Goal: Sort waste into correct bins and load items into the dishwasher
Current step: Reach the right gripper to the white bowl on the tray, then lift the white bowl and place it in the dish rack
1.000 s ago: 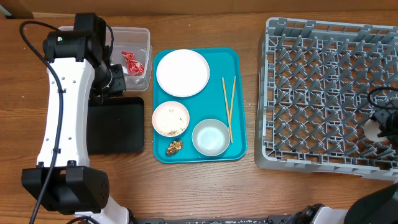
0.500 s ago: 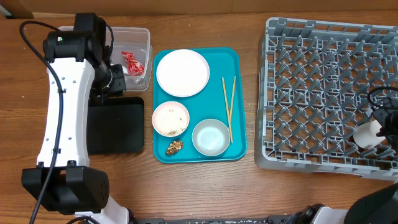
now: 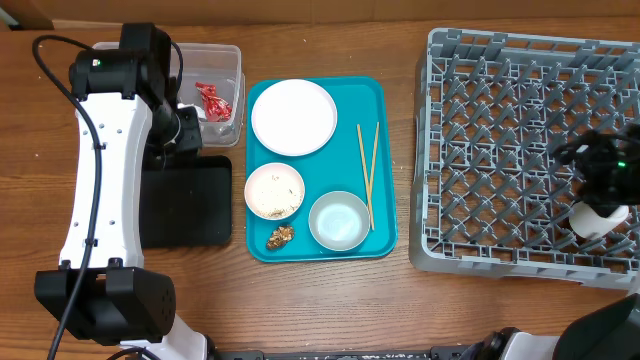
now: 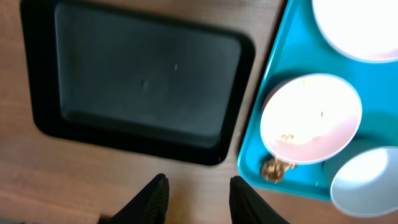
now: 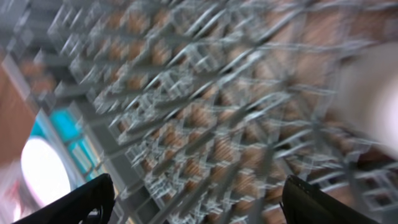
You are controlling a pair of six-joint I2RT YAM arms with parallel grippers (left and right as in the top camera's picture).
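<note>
The clear tub [image 3: 228, 60] holds the red wrapper [image 3: 212, 100]. My left gripper [image 3: 186, 128] hangs open and empty between the tub and the black tray [image 3: 190, 205]; in the left wrist view [image 4: 198, 198] it is over bare wood. The teal tray [image 3: 385, 100] carries the plate [image 3: 293, 117], a bowl with rice grains [image 3: 274, 190], an empty bowl [image 3: 338, 221], chopsticks [image 3: 368, 175] and the brown scrap [image 3: 280, 236]. My right gripper [image 3: 600, 168] is wide open over the grey rack [image 3: 500, 120]. The white cup [image 3: 598, 220] stands in the rack just in front of it.
The left wrist view shows the black tray [image 4: 143, 81], the rice bowl [image 4: 311, 118] and the scrap [image 4: 277, 169]. The right wrist view is blurred: rack lattice [image 5: 205, 112], the pale cup [image 5: 373, 93] at the right. My white left arm [image 3: 105, 170] lies along the table's left side.
My right gripper has let go of the cup and moved left and further back over the rack. The cup stays in the rack's front right. The left arm has not moved.
</note>
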